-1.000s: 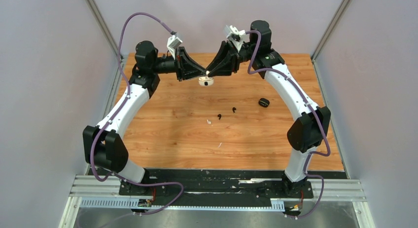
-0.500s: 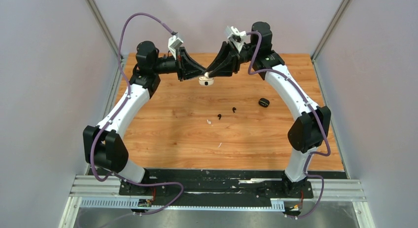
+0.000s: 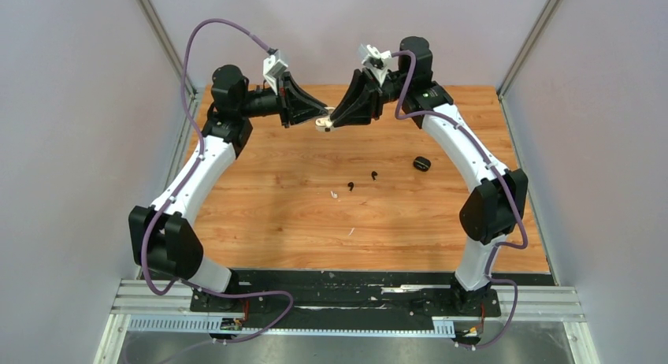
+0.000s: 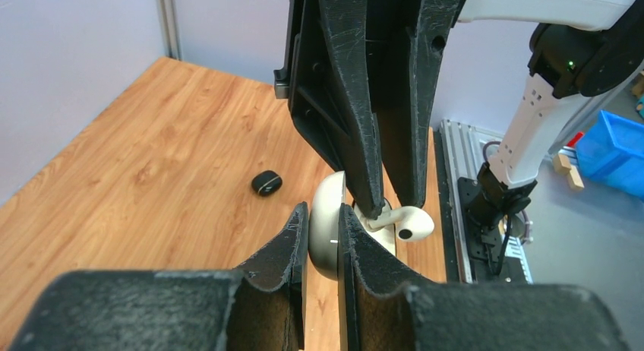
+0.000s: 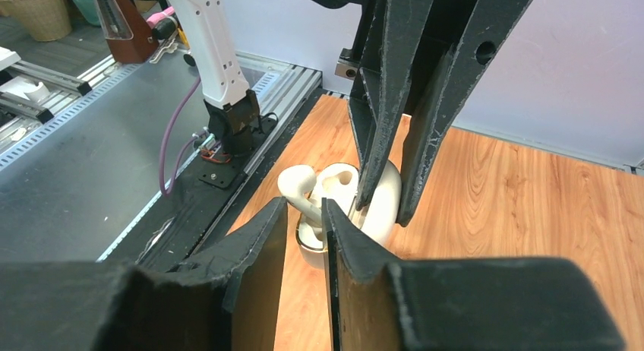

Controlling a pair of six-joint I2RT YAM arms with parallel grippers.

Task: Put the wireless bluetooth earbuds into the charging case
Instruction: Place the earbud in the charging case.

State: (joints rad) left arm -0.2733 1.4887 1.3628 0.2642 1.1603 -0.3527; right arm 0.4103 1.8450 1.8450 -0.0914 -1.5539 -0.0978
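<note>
The white charging case (image 4: 325, 237) hangs open above the far middle of the table, and my left gripper (image 4: 323, 214) is shut on its lid. In my right gripper (image 5: 305, 207), which is partly open, the stem of a white earbud (image 5: 295, 182) is pinched. The bud's stem points into the open case (image 5: 338, 185) and its head (image 4: 412, 223) sticks out to the side. From above, both grippers (image 3: 319, 116) (image 3: 335, 118) meet tip to tip over the case (image 3: 323, 124). Two black earbuds (image 3: 350, 185) (image 3: 373, 175) and another white earbud (image 3: 334, 195) lie on the wood.
A shut black case (image 3: 421, 163) lies on the table to the right, also in the left wrist view (image 4: 266, 183). A pale sliver of scrap (image 3: 351, 232) lies nearer the front. Grey walls close in the table on the left, right and back.
Both grippers have barely moved, still holding the case and the white earbud. Both grips are unchanged.
</note>
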